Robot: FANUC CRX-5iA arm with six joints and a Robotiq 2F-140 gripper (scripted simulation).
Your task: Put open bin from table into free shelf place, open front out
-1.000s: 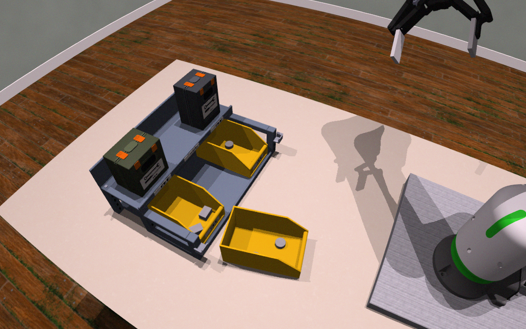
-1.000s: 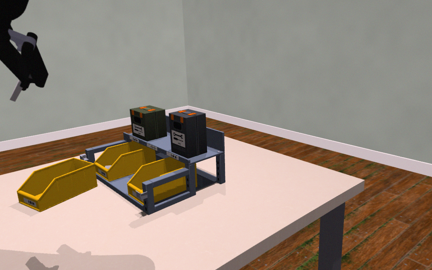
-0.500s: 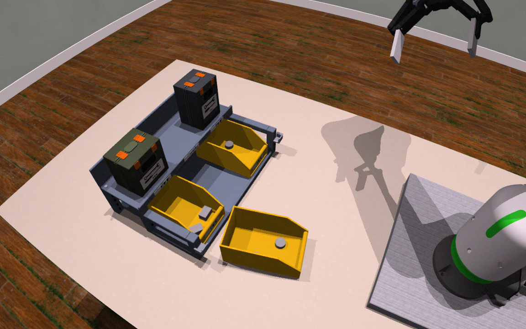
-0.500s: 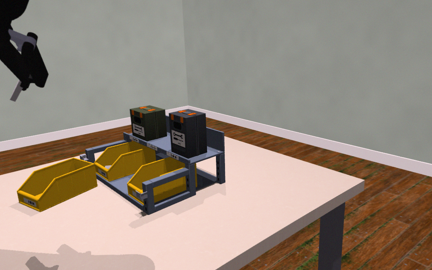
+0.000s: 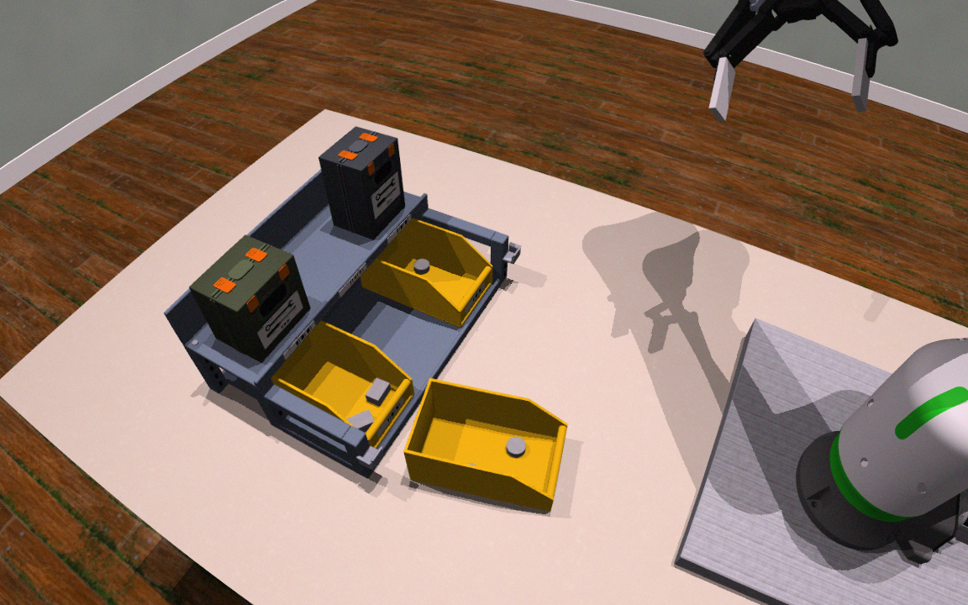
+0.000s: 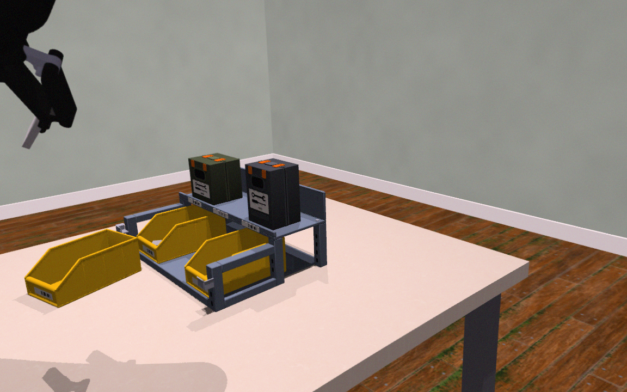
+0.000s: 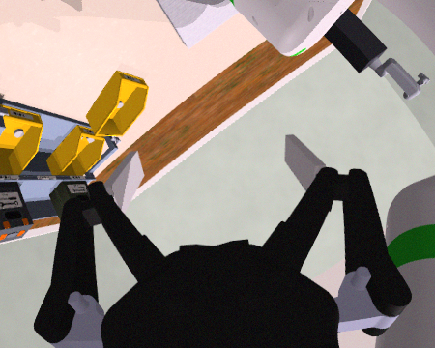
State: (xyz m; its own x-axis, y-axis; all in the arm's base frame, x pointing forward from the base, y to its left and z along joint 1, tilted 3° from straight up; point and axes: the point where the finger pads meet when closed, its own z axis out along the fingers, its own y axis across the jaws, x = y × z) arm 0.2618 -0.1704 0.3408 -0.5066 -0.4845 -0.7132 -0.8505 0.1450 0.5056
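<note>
Top view: the bin [image 5: 484, 481] [image 6: 99, 275] [image 7: 130, 99] sits on the table [image 5: 171, 481] [image 6: 403, 273] [image 7: 43, 53], in front of the shelf [image 5: 311, 432] [image 6: 245, 258] [image 7: 65, 116], one round part [image 5: 515, 446] inside. Two bins stand on the shelf, a gap between them.
Exterior view: two cases [image 6: 214, 178] [image 6: 272, 193] [image 5: 250, 297] [image 5: 361, 181] stand on the shelf's upper board; the gripper [image 6: 27, 146] [image 5: 790, 79] [image 7: 212, 155] hangs above and well apart from the shelf.
Wrist view: fingers wide open, nothing between them; the shelf lies off beyond one finger.
</note>
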